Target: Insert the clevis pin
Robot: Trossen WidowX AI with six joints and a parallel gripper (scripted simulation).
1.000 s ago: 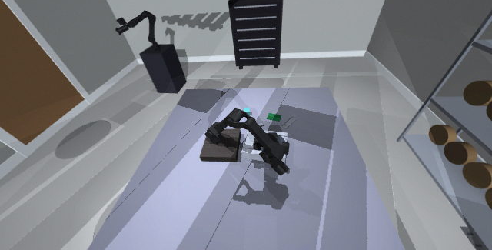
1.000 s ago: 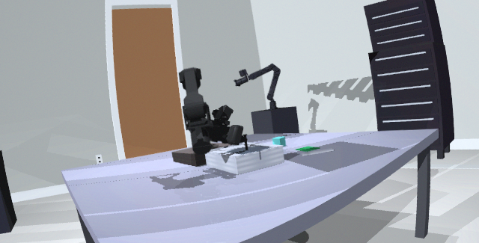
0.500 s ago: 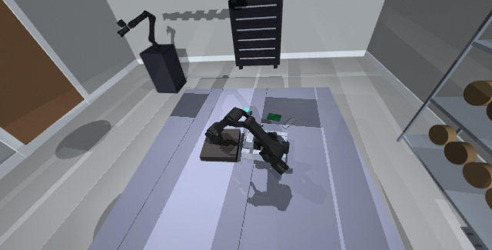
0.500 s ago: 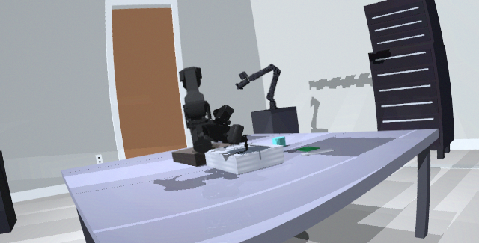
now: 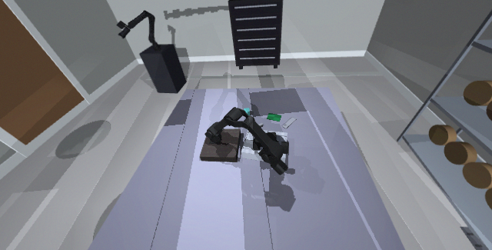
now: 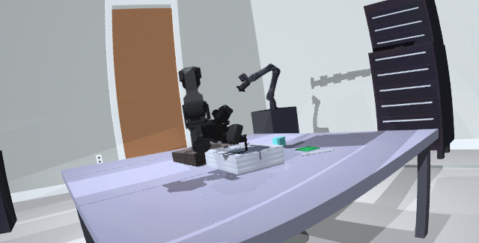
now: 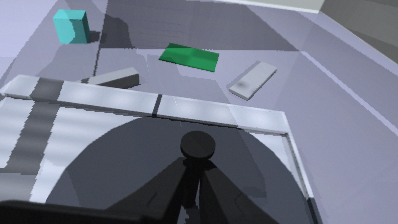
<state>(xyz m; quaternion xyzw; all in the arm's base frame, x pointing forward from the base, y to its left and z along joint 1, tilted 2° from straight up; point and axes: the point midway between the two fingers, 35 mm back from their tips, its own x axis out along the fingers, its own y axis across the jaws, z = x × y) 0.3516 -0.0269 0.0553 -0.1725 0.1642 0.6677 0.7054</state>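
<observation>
On my wrist view the gripper (image 7: pixel 193 166) (image 6: pixel 245 143) is nearly closed, its two fingers pinching the pin (image 7: pixel 197 145) just under its round head, which faces up between and above the tips. The shank drops away behind the fingers, so I can't tell whether its lower end is in a hole. The dark disc (image 7: pixel 120 155) spreads below and around the fingertips inside the rimmed tray (image 7: pixel 215 111) (image 6: pixel 258 161); its near part is cut off by the frame, and its middle hole I can't make out. Beyond the tray from the gripper lie a green piece (image 7: pixel 190 57) (image 6: pixel 307 149) (image 5: pixel 274 117) and a teal block (image 7: pixel 71 27) (image 6: pixel 278 140). From the top, the arm (image 5: pixel 255 128) covers much of the tray, hiding the pin.
</observation>
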